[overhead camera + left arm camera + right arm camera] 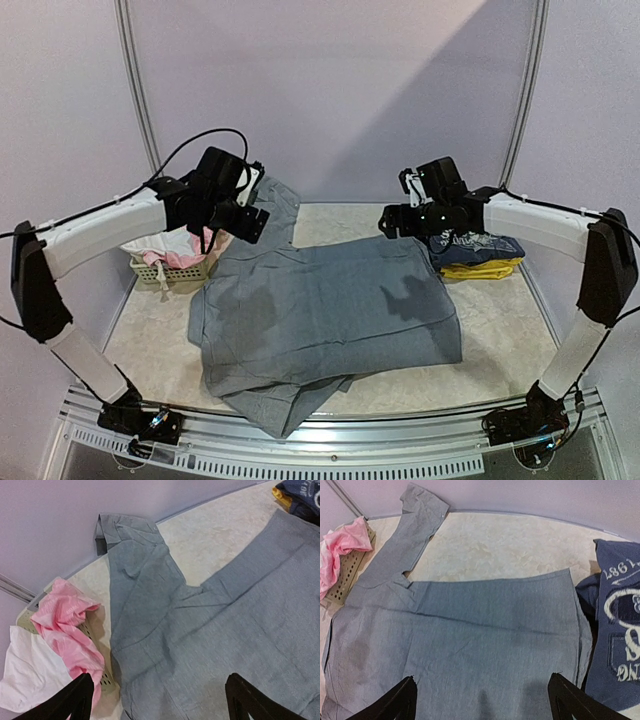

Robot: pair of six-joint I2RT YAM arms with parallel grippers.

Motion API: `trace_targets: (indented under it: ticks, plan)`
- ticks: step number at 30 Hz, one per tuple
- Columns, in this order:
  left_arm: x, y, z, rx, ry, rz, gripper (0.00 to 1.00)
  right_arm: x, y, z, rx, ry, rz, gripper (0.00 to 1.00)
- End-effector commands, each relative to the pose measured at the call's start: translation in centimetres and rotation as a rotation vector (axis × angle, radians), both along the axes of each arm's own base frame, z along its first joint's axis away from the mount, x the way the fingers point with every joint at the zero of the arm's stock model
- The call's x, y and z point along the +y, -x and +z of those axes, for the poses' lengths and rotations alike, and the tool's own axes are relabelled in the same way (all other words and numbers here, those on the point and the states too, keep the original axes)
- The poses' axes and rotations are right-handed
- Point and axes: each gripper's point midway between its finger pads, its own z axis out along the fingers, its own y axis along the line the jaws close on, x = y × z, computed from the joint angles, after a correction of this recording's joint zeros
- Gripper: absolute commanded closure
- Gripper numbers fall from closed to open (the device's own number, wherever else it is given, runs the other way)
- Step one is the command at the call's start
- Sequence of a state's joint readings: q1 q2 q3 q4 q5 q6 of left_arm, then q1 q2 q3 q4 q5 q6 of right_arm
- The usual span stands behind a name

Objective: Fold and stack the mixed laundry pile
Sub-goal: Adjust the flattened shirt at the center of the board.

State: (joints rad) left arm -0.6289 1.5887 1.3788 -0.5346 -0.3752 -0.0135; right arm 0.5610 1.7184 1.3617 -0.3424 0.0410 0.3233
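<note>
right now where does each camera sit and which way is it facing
top external: above and behind the arms, facing down on the table; both white arms, left gripper and right gripper show.
left wrist: on the left wrist, facing down at the large grey cloth shirt and pale-green lattice plastic basket; its two black fingers show.
right wrist: on the right wrist, facing down at the shirt and navy printed tee; its black fingers show.
shared: both wrist views catch the shirt, basket and pink cloth.
</note>
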Motion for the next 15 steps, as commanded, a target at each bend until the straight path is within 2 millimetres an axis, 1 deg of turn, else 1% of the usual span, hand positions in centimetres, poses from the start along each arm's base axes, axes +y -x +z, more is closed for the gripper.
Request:
trace_targets:
  ticks: [1, 4, 6, 7, 8, 11, 14, 15]
  plan:
    - [-0.6, 4.6, -1.3, 0.007, 0.043, 0.005, 0.07, 0.7, 3.4, 0.7, -0.028, -0.016, 0.070, 0.06]
    - [-0.1, 7.3, -3.5, 0.052, 0.058, 0.009, 0.10, 0.6, 5.5, -0.3, -0.021, -0.003, 0.091, 0.02]
    - [0.0, 9.0, -4.9, 0.093, 0.095, 0.003, 0.14, 0.6, 6.9, -0.7, -0.023, 0.004, 0.107, 0.01]
    - [-0.1, 9.8, -5.5, 0.108, 0.103, -0.008, 0.15, 0.9, 7.7, -1.2, -0.018, 0.006, 0.121, 0.01]
    - [0.0, 10.5, -6.2, 0.120, 0.102, -0.013, 0.16, 1.2, 8.6, -1.3, -0.022, 0.000, 0.140, 0.01]
    - [0.5, 11.7, -7.6, 0.150, 0.093, -0.002, 0.17, 2.9, 11.8, -2.6, -0.001, -0.015, 0.241, 0.01]
    - [0.1, 12.2, -9.1, 0.174, 0.114, -0.020, 0.18, 4.7, 15.1, -3.3, 0.028, -0.027, 0.364, 0.01]
    - [-0.1, 12.2, -9.9, 0.185, 0.114, -0.027, 0.17, 5.4, 16.4, -3.3, 0.037, -0.027, 0.409, 0.01]
